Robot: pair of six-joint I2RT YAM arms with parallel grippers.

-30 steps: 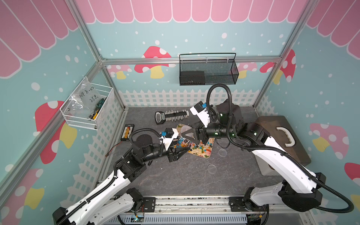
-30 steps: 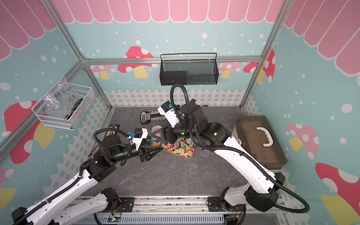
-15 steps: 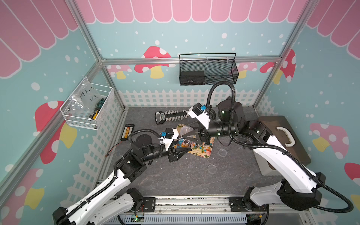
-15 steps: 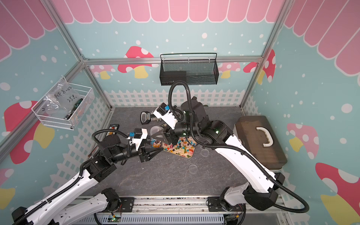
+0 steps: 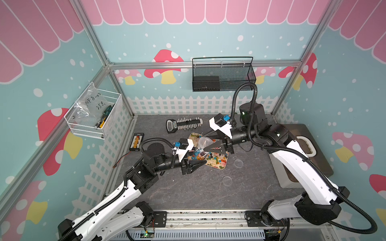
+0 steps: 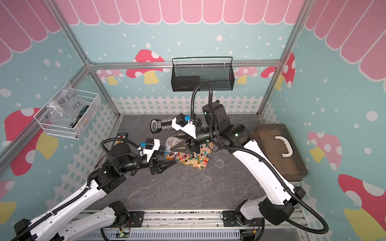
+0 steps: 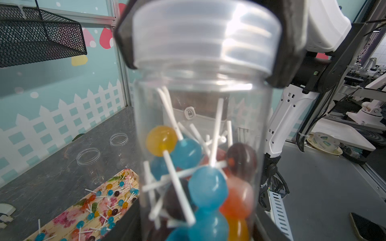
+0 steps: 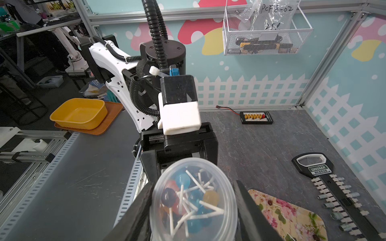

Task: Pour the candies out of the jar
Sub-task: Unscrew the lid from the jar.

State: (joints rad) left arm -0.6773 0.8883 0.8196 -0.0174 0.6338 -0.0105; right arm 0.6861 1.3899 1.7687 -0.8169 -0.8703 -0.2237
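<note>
On a dark grey bench (image 5: 188, 194) inside a pastel enclosure, two black-and-white robot arms are meeting over a floral tray (image 5: 219, 161). The left arm (image 5: 117, 200) is reaching in from the near left corner, its forearm running low and nearly level. The right arm (image 5: 296, 167) is rising from the near right corner and bending back, its forearm pointing level toward the middle.

Between them, a clear plastic jar (image 7: 200, 116) is being held off the bench, roughly upright, over the left end of the tray. The left claw (image 5: 198, 157) is gripping the jar's lower wall and carrying it. The right claw (image 5: 203, 141) is clamping the frosted screw lid (image 7: 204, 37), jaws set as wide as the lid, a black pad pressing on each side. The lid is sitting on the jar, so nothing can pour out yet.

The candies (image 7: 206, 185), small lollipops with blue, orange, yellow and dark heads on thin white sticks, are filling the jar's lower half. Spilled candies (image 7: 108, 200) are lying scattered on the tray.

The jar is looking light, thin-walled and smooth, so it is likely to slip or flex under a hard squeeze. A low grip on the wall and a grip on the lid's ridged side seem best for it. The crossed sticks are likely to jam at the mouth during pouring.
</note>
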